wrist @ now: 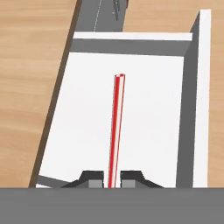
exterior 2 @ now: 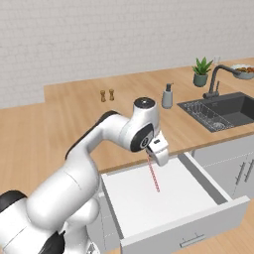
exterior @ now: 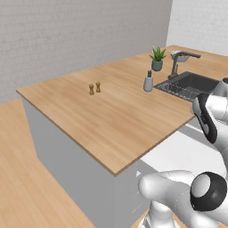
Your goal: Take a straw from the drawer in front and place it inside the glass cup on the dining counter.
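Observation:
My gripper (exterior 2: 157, 158) (wrist: 111, 179) is shut on one end of the thin red straw (exterior 2: 154, 176) (wrist: 117, 122). The straw hangs from the fingers over the white floor of the open drawer (exterior 2: 188, 229) (wrist: 153, 109) and is lifted off it. The drawer is pulled out from under the light-wood dining counter (exterior: 111, 116) (exterior 2: 64, 114). In the hand view the straw runs straight away from the fingertips (wrist: 92, 176) towards the drawer's far wall. The glass cup is out of view.
On the counter stand two small brown shakers (exterior: 94, 88) (exterior 2: 107, 95), a soap dispenser (exterior: 148, 82) (exterior 2: 167, 96), a potted plant (exterior: 157, 58) (exterior 2: 201, 72), and a sink (exterior: 189, 85) (exterior 2: 218, 110) with a faucet (exterior 2: 216, 79). A bowl (exterior 2: 244, 72) sits at the far right. Closed grey cabinet fronts (exterior 2: 243, 171) flank the drawer.

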You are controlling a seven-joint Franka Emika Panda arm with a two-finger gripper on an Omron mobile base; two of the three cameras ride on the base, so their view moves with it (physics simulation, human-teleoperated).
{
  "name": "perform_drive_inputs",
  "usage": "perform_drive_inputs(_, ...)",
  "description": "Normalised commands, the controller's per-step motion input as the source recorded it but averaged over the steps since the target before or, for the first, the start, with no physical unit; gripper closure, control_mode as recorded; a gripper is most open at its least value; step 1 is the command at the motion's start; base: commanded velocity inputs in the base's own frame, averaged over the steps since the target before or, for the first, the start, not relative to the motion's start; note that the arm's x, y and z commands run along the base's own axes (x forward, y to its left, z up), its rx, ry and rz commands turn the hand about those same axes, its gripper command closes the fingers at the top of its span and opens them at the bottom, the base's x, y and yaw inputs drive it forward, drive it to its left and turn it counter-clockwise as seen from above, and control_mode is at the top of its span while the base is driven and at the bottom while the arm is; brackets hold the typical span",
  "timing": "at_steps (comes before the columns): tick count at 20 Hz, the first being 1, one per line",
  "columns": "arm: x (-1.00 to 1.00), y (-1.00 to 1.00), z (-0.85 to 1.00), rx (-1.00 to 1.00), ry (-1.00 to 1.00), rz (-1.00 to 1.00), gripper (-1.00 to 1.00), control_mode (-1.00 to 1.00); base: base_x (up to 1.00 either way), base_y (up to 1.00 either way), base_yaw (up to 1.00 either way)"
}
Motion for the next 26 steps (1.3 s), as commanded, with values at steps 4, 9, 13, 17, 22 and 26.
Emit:
perform_drive_inputs(4, -0.03, 0.12, 0.00, 0.00, 0.02, 0.00, 1.00, -1.00, 0.00, 0.00, 0.00)
perform_drive_inputs(9, 0.04, 0.02, -0.01, -0.01, 0.05, 0.00, 1.00, -1.00, 0.00, 0.00, 0.00)
perform_drive_inputs(13, -0.01, 0.03, 0.00, -0.01, 0.00, 0.00, 1.00, 1.00, -0.15, 0.26, 0.00)
perform_drive_inputs(17, 0.00, 0.00, 0.00, 0.00, 0.00, 0.00, 1.00, 1.00, -0.41, 0.58, 0.00)
perform_drive_inputs(22, 0.00, 0.00, 0.00, 0.00, 0.00, 0.00, 1.00, 1.00, -0.24, 0.91, 0.00)
perform_drive_inputs(26, 0.00, 0.00, 0.00, 0.00, 0.00, 0.00, 1.00, 1.00, -0.06, 1.00, 0.00)
